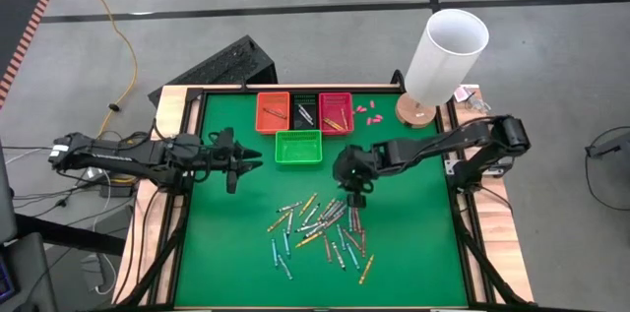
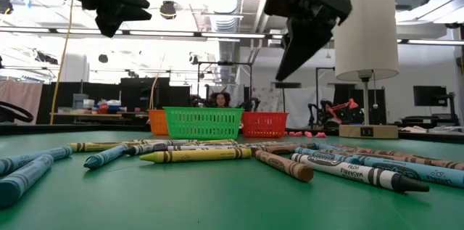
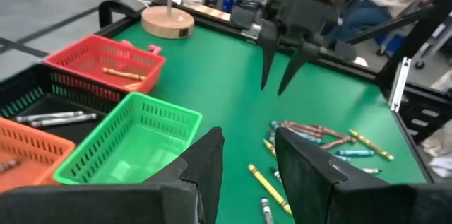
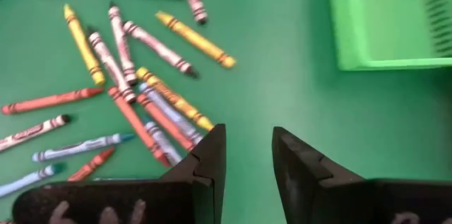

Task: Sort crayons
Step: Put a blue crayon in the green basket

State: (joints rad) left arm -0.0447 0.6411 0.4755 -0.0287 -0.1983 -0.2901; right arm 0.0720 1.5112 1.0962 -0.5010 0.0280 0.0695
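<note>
Several crayons point(image 1: 320, 228) lie loose on the green table top, in orange-yellow, blue, grey-white and reddish colours; the right wrist view shows them flat on the mat point(image 4: 127, 61). My right gripper point(image 1: 356, 197) hangs open above the far edge of the pile, slanting down, with nothing between its fingers point(image 4: 248, 160). My left gripper point(image 1: 256, 159) stands open and nearly level at the table's left, beside the green basket point(image 1: 298, 148), and holds nothing point(image 3: 247, 167). In the low view both grippers are well above the crayons point(image 2: 217, 154).
An orange basket point(image 1: 273, 112), a black basket point(image 1: 305, 112) and a red basket point(image 1: 336, 112) stand in a row at the far edge, each with a few crayons in it. A lamp point(image 1: 443, 56) stands far right. Tiny pink bits point(image 1: 366, 113) lie beside it.
</note>
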